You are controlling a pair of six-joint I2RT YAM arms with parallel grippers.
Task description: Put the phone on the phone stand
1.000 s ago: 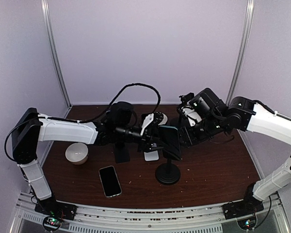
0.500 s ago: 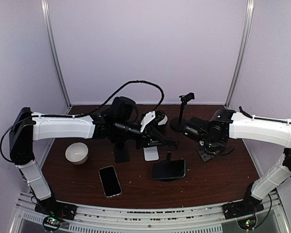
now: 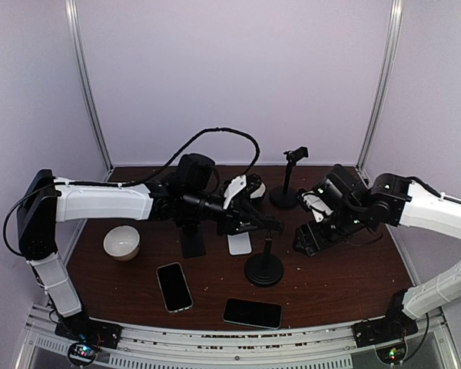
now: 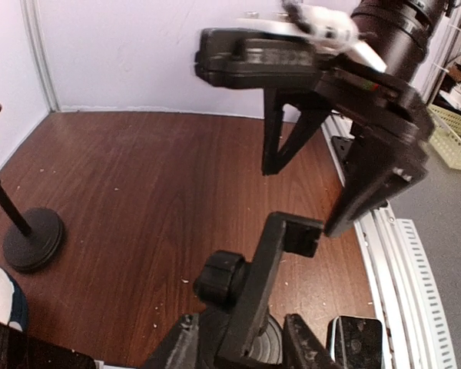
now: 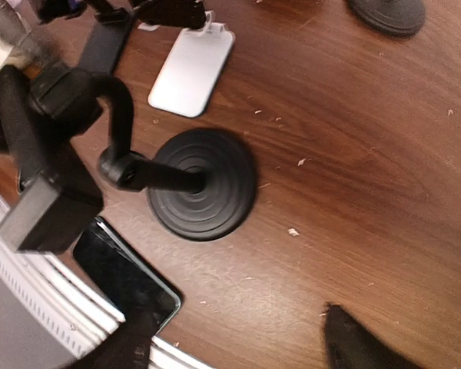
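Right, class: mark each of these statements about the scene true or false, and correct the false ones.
1. A phone sits on the middle stand. False: the centre stand carries nothing.
2. Two phones lie flat on the table. True: the front phone and the left phone.
3. The right tool grips a phone. False: the right tool is open and empty.
4. A white bowl stands on the left side of the table. True.
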